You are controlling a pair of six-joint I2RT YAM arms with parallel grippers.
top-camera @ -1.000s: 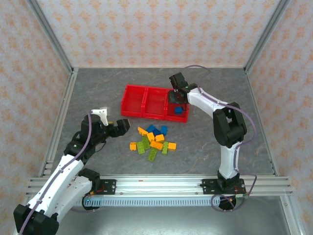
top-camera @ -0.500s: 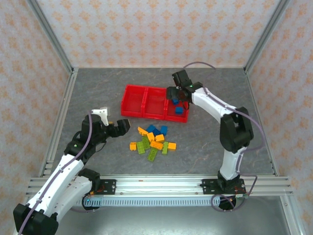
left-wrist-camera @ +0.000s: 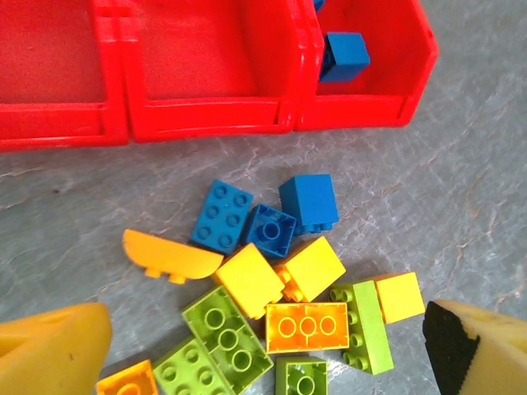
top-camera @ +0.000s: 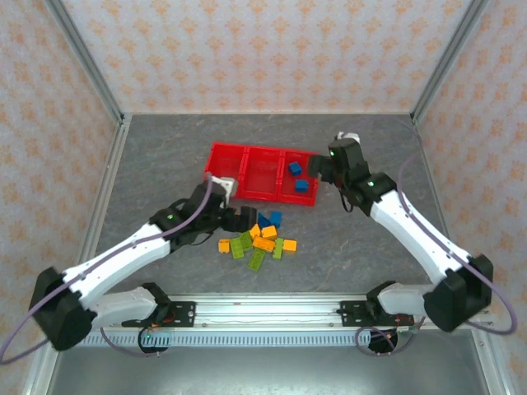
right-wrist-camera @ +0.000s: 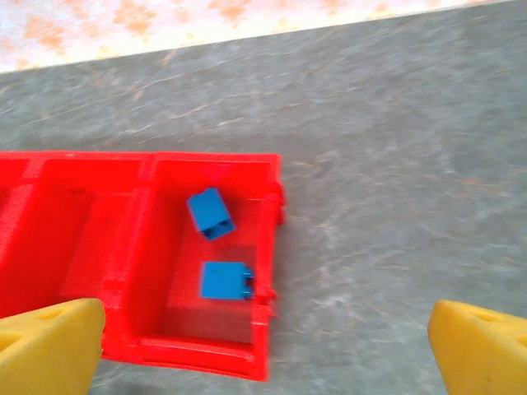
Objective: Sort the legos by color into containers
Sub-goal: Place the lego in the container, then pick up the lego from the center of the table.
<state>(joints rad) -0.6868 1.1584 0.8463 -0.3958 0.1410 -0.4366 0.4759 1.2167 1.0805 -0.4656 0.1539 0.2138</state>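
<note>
The legos [top-camera: 259, 236] lie in a loose pile on the grey marbled table [top-camera: 148, 156], just in front of the red tray [top-camera: 263, 173], with the tray's near wall standing between the pile and its three side-by-side compartments. Two blue bricks [right-wrist-camera: 209, 214] [right-wrist-camera: 225, 281] sit apart in the right compartment, one toward the far side and one nearer the front wall. The middle compartment shows bare red floor, and the left arm's wrist hides the near corner of the left one in the top view. In the pile, three blue pieces [left-wrist-camera: 222, 216] lie on the side nearest the tray. Yellow and orange ones are in the middle, among them a curved orange piece [left-wrist-camera: 171, 253] at the left. The lime green bricks [left-wrist-camera: 226, 333] lie mostly on the near side, several touching or leaning on their neighbours. The left gripper [top-camera: 245, 219] hangs over the far left edge of the pile and covers part of it from above. Its yellow pads [left-wrist-camera: 53, 350] are spread wide at the two sides of the pile and grip nothing. The right gripper [top-camera: 319, 170] is just beside the tray's right end, over bare table. Its yellow fingertips [right-wrist-camera: 49, 341] are also far apart, with nothing between them. Around the table stand cream walls [top-camera: 272, 58] printed with a repeating orange motif, aluminium posts [top-camera: 86, 62] at the corners, and a slotted metal rail [top-camera: 272, 306] along the near edge where both arms are bolted.
</note>
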